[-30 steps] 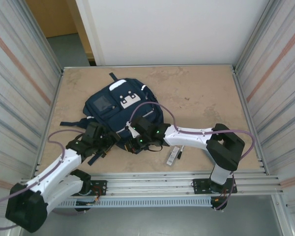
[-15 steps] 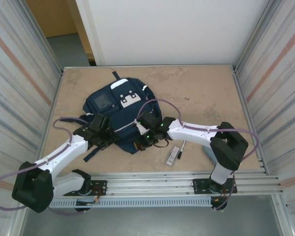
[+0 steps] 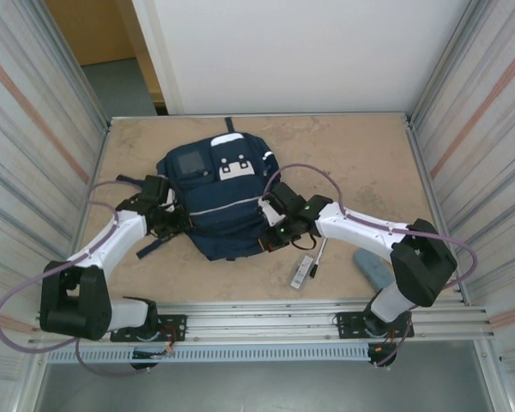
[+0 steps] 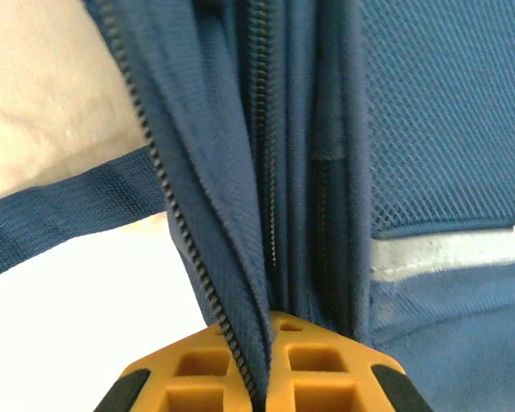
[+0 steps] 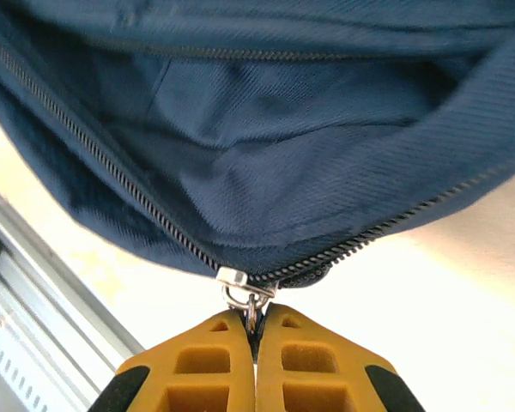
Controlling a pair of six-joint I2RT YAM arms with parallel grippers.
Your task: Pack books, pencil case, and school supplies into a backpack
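The navy backpack [image 3: 227, 219] lies mid-table, its grey front panel [image 3: 189, 163] toward the back. My left gripper [image 3: 173, 221] is shut on the left fabric edge beside the zipper teeth [image 4: 167, 206]; the orange fingers [image 4: 189, 373] pinch the cloth. My right gripper [image 3: 271, 233] is shut on the metal zipper pull [image 5: 252, 302] at the backpack's right side, and the pocket [image 5: 266, 146] gapes open. Right of the backpack lie a black pen [image 3: 319, 252] and a white-and-black bar [image 3: 303, 270]. The grey-blue pencil case [image 3: 373, 268] lies under the right arm. The books are out of view.
Ribbed metal walls [image 3: 34, 154] close in both sides, and a rail [image 3: 266, 326] runs along the near edge. Dark straps [image 3: 150, 247] trail from the backpack's left side. Bare tabletop [image 3: 352, 159] stretches at the back right.
My left gripper has shut on the backpack's edge. Both arms have moved toward the back, and the backpack has slid and turned with them. The pencil case has come into sight.
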